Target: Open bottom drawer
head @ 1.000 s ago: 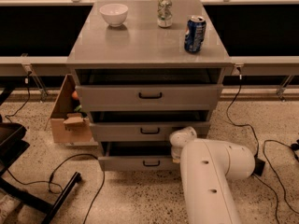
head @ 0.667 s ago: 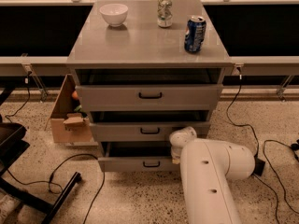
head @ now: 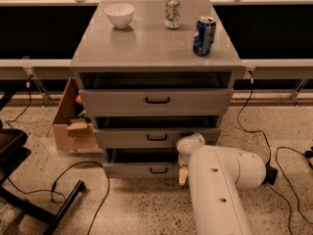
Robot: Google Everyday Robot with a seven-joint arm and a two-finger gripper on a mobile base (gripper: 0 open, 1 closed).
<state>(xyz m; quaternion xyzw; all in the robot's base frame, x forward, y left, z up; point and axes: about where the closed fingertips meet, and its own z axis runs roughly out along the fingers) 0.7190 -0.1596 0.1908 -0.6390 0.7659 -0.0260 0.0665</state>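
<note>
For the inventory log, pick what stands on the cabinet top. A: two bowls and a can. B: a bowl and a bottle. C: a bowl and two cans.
C: a white bowl, a silver can and a blue can stand on the cabinet top; the tool is down by the right end of the bottom drawer.

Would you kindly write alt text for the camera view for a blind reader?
The robot's claw sits at the right end of the bottom drawer, which is slightly open; a bowl, a silver can and a blue can rest on the cabinet.
</note>
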